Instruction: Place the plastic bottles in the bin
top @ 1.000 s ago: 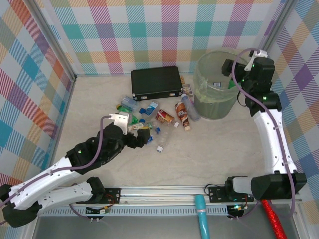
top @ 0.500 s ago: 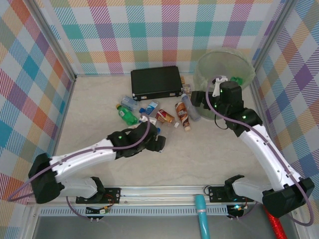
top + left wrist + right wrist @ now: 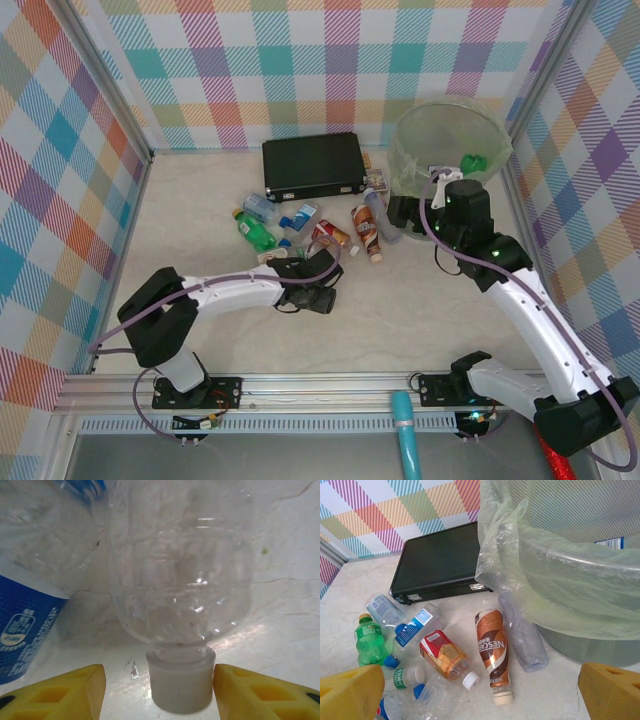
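Clear crinkled plastic bottle (image 3: 180, 580) lies on the pale counter (image 3: 285, 605), its white cap (image 3: 181, 682) between the left gripper's (image 3: 159, 682) yellow jaws, which stand part-spread and not clamped on it. The right gripper (image 3: 481, 694) hovers, jaws spread wide, over a brown-labelled bottle (image 3: 490, 650), a red-labelled bottle (image 3: 442, 655) and a green bottle (image 3: 370, 640). These lie beside the round pale-green bag-lined bin (image 3: 590, 647), near a flat black case (image 3: 440, 560).

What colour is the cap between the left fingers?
White. The cap of the clear bottle shows best in the left wrist view.
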Motion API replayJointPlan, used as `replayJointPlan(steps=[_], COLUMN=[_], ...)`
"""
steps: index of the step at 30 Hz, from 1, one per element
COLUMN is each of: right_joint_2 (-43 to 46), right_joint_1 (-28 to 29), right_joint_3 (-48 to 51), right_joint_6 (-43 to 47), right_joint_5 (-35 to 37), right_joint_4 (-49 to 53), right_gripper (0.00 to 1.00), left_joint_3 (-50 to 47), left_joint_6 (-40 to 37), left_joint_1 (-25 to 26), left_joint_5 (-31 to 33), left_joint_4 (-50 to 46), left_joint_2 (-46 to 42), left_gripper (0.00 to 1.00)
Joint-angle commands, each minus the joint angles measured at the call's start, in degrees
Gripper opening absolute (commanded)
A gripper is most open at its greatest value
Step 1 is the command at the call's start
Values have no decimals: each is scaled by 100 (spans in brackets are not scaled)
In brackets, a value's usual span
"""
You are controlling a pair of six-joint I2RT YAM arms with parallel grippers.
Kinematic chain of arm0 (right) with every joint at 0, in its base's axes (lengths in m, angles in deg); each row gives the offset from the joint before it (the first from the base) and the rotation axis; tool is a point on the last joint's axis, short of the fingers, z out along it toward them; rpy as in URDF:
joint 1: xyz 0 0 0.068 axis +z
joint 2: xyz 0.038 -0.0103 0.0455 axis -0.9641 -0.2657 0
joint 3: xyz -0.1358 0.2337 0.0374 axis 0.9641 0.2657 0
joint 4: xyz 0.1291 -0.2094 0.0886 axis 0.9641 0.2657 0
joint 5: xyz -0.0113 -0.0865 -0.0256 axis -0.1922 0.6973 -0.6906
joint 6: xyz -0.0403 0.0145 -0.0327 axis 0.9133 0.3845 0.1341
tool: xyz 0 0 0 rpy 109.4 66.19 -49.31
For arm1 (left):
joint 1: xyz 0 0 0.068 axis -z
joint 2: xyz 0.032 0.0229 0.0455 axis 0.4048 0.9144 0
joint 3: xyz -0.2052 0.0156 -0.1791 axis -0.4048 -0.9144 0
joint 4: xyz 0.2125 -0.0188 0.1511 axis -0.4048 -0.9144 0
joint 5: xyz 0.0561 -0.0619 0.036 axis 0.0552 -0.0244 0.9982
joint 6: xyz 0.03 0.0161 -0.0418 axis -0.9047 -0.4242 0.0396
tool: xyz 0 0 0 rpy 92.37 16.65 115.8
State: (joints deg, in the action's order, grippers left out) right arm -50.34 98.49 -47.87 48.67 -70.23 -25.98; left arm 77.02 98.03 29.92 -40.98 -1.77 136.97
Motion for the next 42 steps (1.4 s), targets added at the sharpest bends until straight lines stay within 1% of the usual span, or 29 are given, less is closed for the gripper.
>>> replayJointPlan(steps=[1, 3, 5, 6, 8, 10, 11, 12, 14, 17, 23, 26, 30, 32, 35, 39, 42], right_joint_2=[162, 180, 184, 176, 162, 143, 137, 128, 95, 19, -161, -305, -609, -815, -1039, -1332, -1454], right_joint_1=[45, 53, 58, 62, 71, 72, 73, 71, 71, 63, 52, 51, 49, 60, 84, 157, 244], right_joint_3=[106, 146, 183, 194, 209, 227, 236, 236, 232, 224, 107, -1, -130, -209, -262, -389, -453], right_joint_6=[-105, -132, -137, -146, -193, -235, -276, -314, -395, -587, -810, -939, -1103, -1154, -1219, -1216, -1182], right_joint_5=[-35, -37, -59, -77, -139, -271, -343, -405, -560, -706, -1611, -2191, -3252, -3672, -4077, -4521, -4753], right_joint_4=[-27, -37, -42, -36, -16, -24, -20, -25, -37, -56, -235, -247, -351, -359, -368, -310, -338], right_gripper=[99, 99, 99, 99, 99, 99, 99, 99, 99, 99, 100, 95, 91, 91, 91, 90, 91], left_joint_3=[112, 112, 148, 176, 205, 194, 180, 144, 57, -144, -612, -805, -927, -925, -905, -920, -890], left_joint_6=[57, 61, 39, 38, 2, -6, -11, -9, -11, -63, -366, -613, -954, -1086, -1204, -1291, -1334], left_joint_1=[-114, -138, -151, -144, -151, -151, -151, -149, -151, -142, -68, -33, 17, 23, 30, 51, 60], left_joint_5=[-219, -273, -346, -362, -411, -433, -439, -437, -398, -368, -167, -28, 27, 32, -40, -213, -315], left_joint_4=[158, 248, 323, 335, 364, 381, 395, 399, 402, 513, 781, 919, 1051, 1058, 1053, 1121, 1087], left_joint_2=[151, 221, 300, 332, 368, 359, 327, 284, 142, -221, -1310, -1927, -2543, -2738, -2904, -3054, -3074], left_gripper=[58, 56, 50, 49, 34, 24, 21, 21, 15, 11, 11, 11, 12, 12, 12, 12, 12])
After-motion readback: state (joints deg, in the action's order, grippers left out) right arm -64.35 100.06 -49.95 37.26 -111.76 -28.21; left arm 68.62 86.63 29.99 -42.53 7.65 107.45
